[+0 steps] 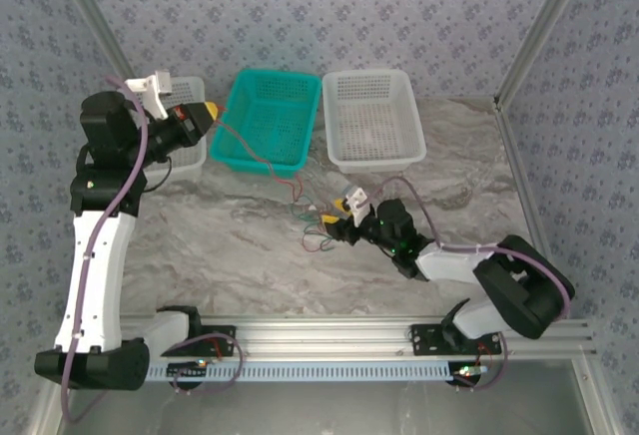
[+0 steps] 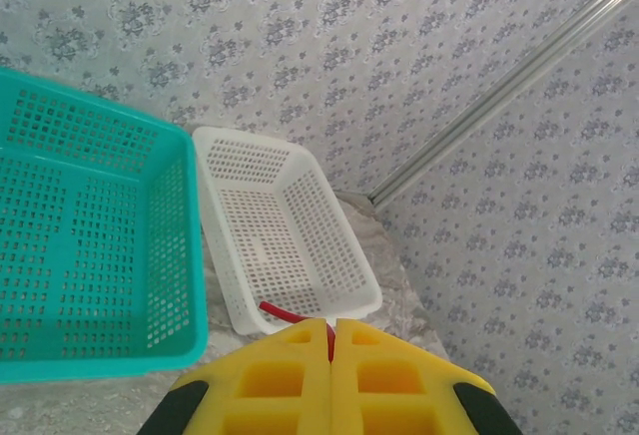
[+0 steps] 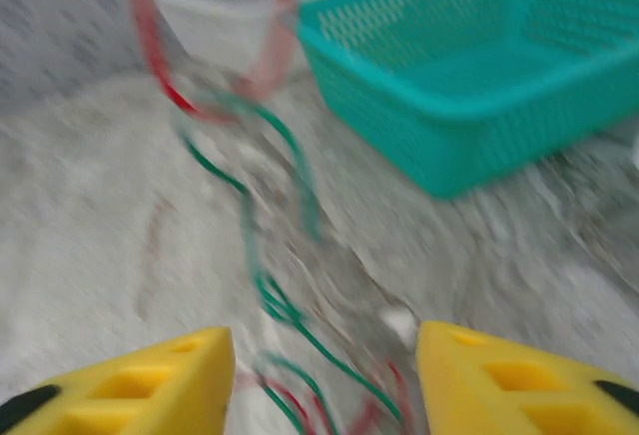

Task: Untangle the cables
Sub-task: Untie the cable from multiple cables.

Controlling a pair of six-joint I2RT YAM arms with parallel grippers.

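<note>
- Left gripper (image 2: pixel 330 327): yellow fingers pressed together, pinching a red cable (image 2: pixel 283 312) whose end peeks out between the tips. It hovers just beside the left rim of the teal basket (image 1: pixel 270 76), raised off the table (image 1: pixel 220 235).
- From that pinch the red cable runs along the teal basket's near-left side and drops to the table in front of the basket, where it joins the other cables. Holding it high probably draws this one strand away from the tangle.
- Right gripper (image 3: pixel 324 340): yellow fingers about half open, gripping nothing. It sits low over the table in front of the teal basket, towards the basket's right corner.
- Cables (image 1: pixel 318 227): thin green, red and pale strands lie in a loose clump on the table, in front of the teal basket, just ahead of the right gripper. Green loops lie between its spread tips.
- The wrist view is blurred, so which strand crosses which cannot be told.
- Judged from this pose, the right gripper is placed to take or pin a strand while the left pulls.
- Left arm: rises upright from its base, well in front of the teal basket, then bends forward, its wrist level and pointing right at the basket.
- Right arm: lies low, forearm stretched from the basket's far right side in towards the clump.
- A white basket (image 1: pixel 371 74) stands just right of the teal basket.
</note>
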